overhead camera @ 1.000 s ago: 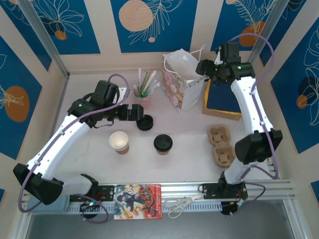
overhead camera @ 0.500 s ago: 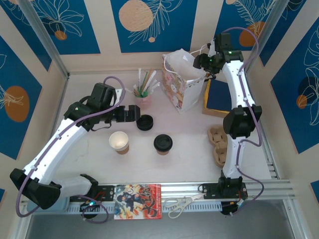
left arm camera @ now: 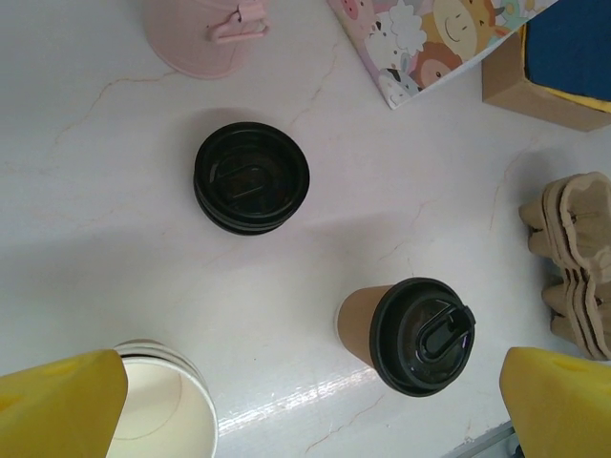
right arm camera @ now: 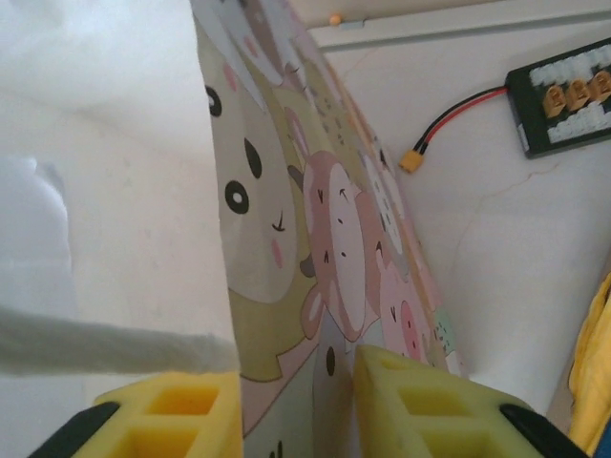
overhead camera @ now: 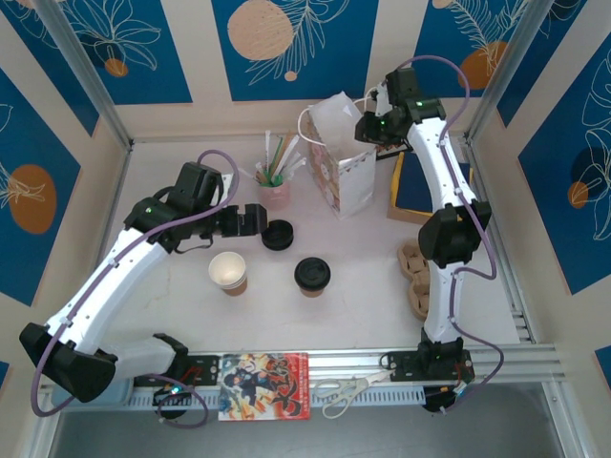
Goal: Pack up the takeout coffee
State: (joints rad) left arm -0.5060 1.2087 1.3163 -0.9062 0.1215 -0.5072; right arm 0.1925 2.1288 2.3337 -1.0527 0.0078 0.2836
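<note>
Item: takeout coffee [overhead camera: 228,271], qty 1, lidded kraft paper cup, upright on table [overhead camera: 363,286], near left gripper [overhead camera: 253,219], whose fingers are spread wide, empty. Prob. light, thin-walled, crushable, tippy: grasp mid-wall, gently. Right gripper [right arm camera: 296,401] is closing on cartoon gift bag [overhead camera: 344,167] wall.

The takeout coffee [overhead camera: 228,270], kraft-brown, stands upright, black lid on.

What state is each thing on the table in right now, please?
Kraft-brown paper cup with cream inside: upright, lidless.
Second kraft paper cup: upright, black lid on.
Loose black round lid: lying flat, on no cup.
Cartoon-animal paper gift bag: upright, wall between right hand pads.
Left hand: open.
</note>
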